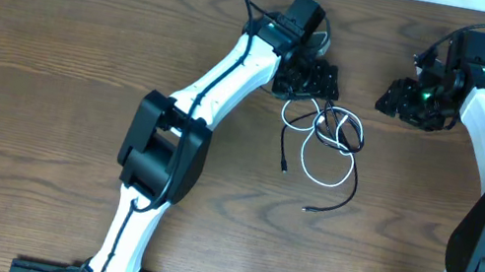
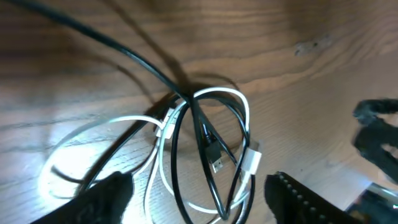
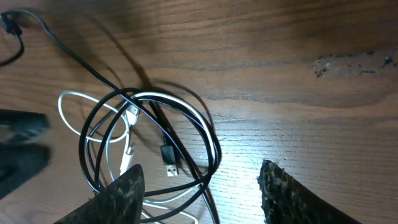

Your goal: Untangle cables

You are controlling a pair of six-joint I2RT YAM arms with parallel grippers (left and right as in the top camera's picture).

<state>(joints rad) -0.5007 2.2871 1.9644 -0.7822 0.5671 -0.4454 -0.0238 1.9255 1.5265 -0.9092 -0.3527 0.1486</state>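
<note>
Looking at this one, the risk is pretty obvious. The black cable and white cable are still one knotted bundle, sitting on the table just right of centre in the overhead view. One black tail runs off toward the top of the frame and another curls out at the lower right.

The left gripper hangs right over the top edge of the bundle. In its wrist view the jaws are apart, straddling the spot where the white loop and black loops cross. Nothing is pinched yet as far as I can see.

The right gripper sits off to the right of the pile, jaws also apart and empty.

What could go wrong, in my opinion:
- If the left jaws close where they are, they'd likely catch both cords at once. Then any pull just drags the whole bundle or cinches the crossing tighter.
- The black plug and white plug both lie inside the loops, bottom centre of the left wrist view. Either could hook on a loop when a cord is pulled through.
- Nothing is pinning the bundle down, so a one-sided tug would slide it across the wood.

No bins, trays or boxes anywhere in view, so nothing to report there.
</note>
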